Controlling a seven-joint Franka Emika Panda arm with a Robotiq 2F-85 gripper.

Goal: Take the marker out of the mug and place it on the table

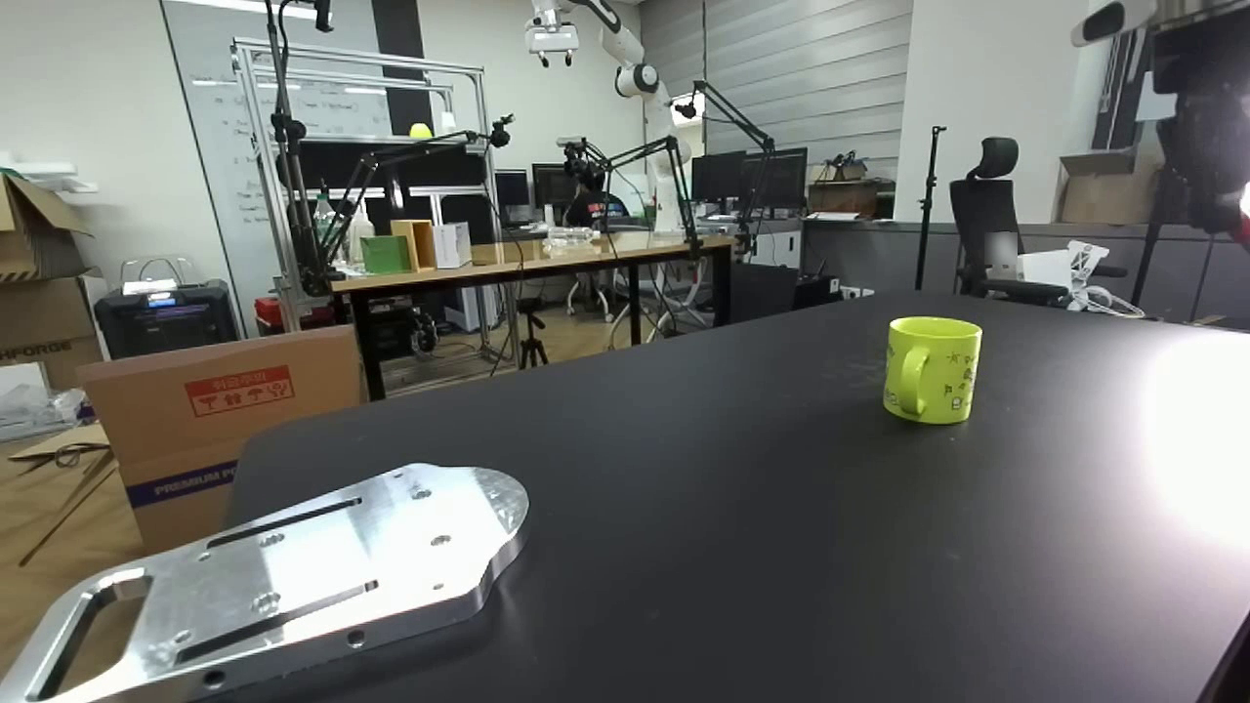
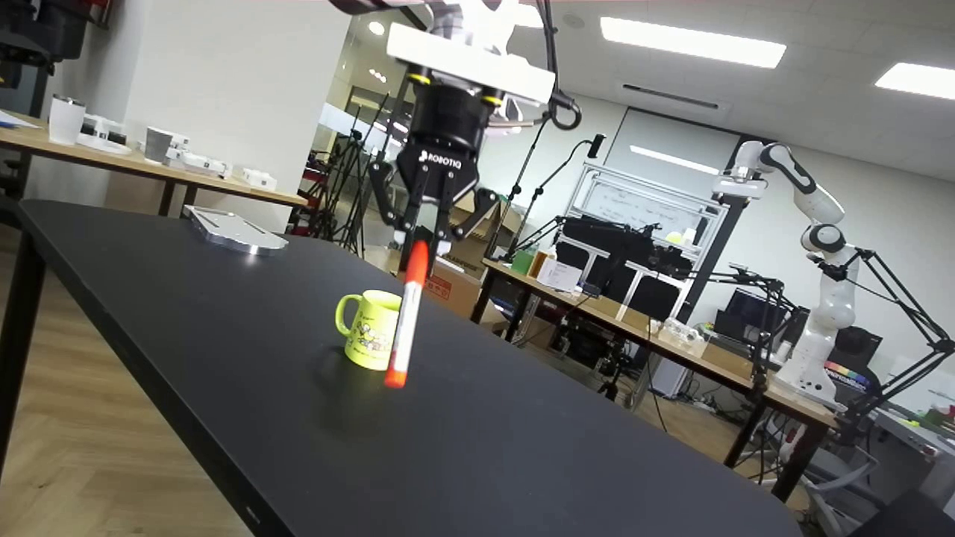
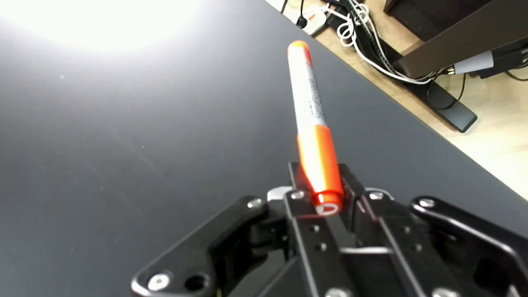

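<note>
My gripper [image 2: 424, 250] is shut on the marker [image 2: 406, 321], a white pen with an orange cap and orange end. The fingers pinch it by the cap, and it hangs slightly tilted with its far end free. In the wrist view the marker [image 3: 307, 90] points away from the fingertips [image 3: 319, 177] over the dark table [image 3: 165, 165]. The yellow-green mug [image 2: 369, 332] stands upright on the table; in that exterior view the marker passes in front of its right side, outside it. The mug [image 1: 933, 371] also shows in an exterior view, its inside not visible. It is out of the wrist view.
A silver metal plate [image 1: 322, 566] with slots lies at one end of the table; it also shows in an exterior view [image 2: 235, 230]. The table edge [image 3: 371, 82] runs diagonally in the wrist view, with cables [image 3: 363, 41] on the floor beyond.
</note>
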